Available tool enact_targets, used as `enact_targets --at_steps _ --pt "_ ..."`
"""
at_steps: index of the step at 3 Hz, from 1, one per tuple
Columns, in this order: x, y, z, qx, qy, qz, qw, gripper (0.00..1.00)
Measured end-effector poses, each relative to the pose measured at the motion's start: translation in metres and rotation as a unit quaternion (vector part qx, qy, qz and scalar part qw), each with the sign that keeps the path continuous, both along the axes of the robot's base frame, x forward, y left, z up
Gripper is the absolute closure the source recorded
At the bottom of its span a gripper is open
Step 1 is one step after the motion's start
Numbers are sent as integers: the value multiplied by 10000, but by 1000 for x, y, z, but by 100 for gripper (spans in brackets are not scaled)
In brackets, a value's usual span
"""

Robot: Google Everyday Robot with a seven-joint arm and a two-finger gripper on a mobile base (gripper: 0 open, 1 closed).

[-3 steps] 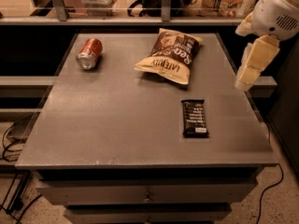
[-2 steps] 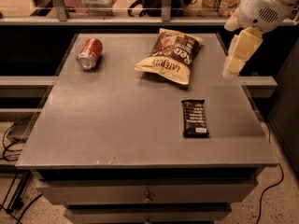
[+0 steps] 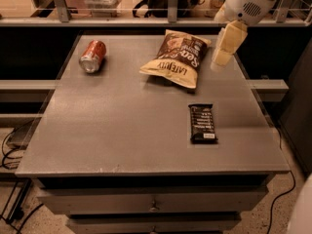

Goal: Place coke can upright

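The coke can is an orange-red can with a silver end. It lies on its side at the far left of the grey table, its silver end facing the front. My gripper hangs from the white arm above the table's far right part, just right of the chip bag. It is far from the can, with the bag between them, and nothing shows in it.
A tan and brown chip bag lies at the far middle. A dark wrapped bar lies at the right front. Drawers sit under the tabletop. A railing and shelf run behind the table. Cables lie on the floor at left.
The arm and gripper have moved left and toward the back, from beyond the table's right edge to over its far right part. The can, bag and bar have not moved.
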State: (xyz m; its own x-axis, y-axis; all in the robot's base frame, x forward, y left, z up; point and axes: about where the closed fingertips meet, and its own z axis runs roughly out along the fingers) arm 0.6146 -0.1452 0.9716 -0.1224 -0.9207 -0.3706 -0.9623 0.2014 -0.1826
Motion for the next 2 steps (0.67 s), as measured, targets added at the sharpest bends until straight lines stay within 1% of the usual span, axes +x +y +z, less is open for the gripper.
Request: enact_targets --at_steps 1,2 --pt "5 6 -8 -34 75 -234 9997 0" --pt "16 33 -11 146 141 -361 9991 0"
